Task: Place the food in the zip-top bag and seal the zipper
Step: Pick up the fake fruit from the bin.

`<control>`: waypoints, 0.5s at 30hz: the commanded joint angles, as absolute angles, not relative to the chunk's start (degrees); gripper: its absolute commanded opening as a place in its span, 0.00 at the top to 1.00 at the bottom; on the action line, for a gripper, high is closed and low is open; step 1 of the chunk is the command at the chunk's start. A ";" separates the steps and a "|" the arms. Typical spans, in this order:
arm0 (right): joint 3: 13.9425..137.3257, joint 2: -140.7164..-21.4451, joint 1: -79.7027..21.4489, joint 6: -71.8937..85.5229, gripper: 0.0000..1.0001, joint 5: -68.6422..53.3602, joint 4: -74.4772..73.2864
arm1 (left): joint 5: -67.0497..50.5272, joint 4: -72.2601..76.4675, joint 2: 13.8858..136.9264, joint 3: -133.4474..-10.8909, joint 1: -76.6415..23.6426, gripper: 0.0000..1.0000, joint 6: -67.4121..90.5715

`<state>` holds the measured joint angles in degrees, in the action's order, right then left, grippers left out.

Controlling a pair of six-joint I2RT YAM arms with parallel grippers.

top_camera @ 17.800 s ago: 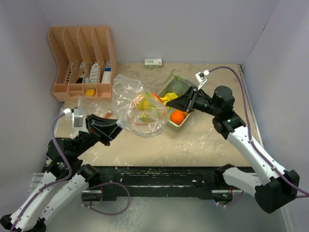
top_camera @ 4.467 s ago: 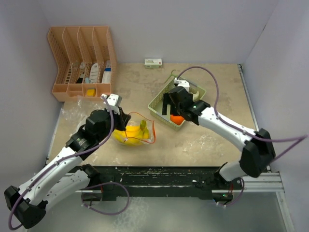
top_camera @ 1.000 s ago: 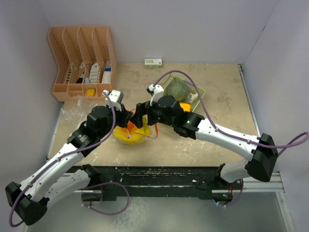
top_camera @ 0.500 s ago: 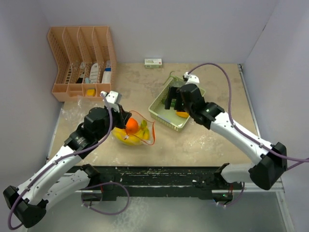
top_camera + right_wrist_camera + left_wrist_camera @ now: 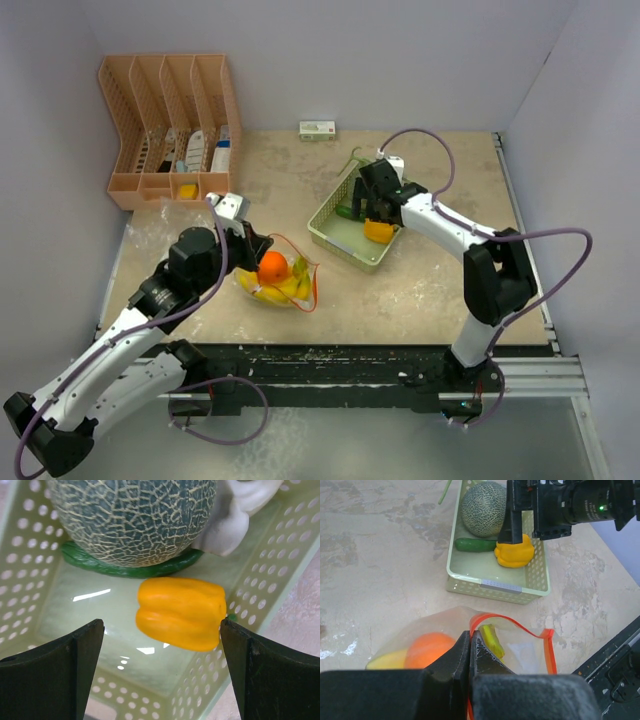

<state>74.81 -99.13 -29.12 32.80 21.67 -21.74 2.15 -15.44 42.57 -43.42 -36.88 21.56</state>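
Observation:
The clear zip-top bag (image 5: 300, 290) with a red zipper rim lies on the table in front of my left arm. It holds an orange (image 5: 272, 266) and a yellow banana bunch (image 5: 291, 287). My left gripper (image 5: 471, 635) is shut on the bag's red rim, and the orange (image 5: 430, 650) shows through the plastic beside it. My right gripper (image 5: 162, 630) hangs open inside the pale green basket (image 5: 335, 232), its fingers either side of a yellow-orange pepper (image 5: 180, 612) without touching it. Behind the pepper lie the netted melon (image 5: 132, 515), the cucumber (image 5: 130, 569) and a white piece (image 5: 227, 517).
A peach slotted organiser (image 5: 170, 120) with small items stands at the back left. A small box (image 5: 317, 130) sits against the back wall. The basket's perforated walls (image 5: 250, 590) close in round my right fingers. The table's front edge runs just below the bag.
A second ago my right gripper was at the bag mouth with the orange. It has let go of the orange, swung back to the basket and come down over the pepper. The left grip is unchanged.

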 commanded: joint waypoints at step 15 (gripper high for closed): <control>73.76 -107.54 -27.68 31.63 0.01 22.66 -18.37 | 1.84 -12.37 40.38 -42.11 -36.86 1.00 22.23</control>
<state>74.67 -108.09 -27.94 31.48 22.28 -19.00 1.72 -14.90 41.28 -42.26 -36.88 21.76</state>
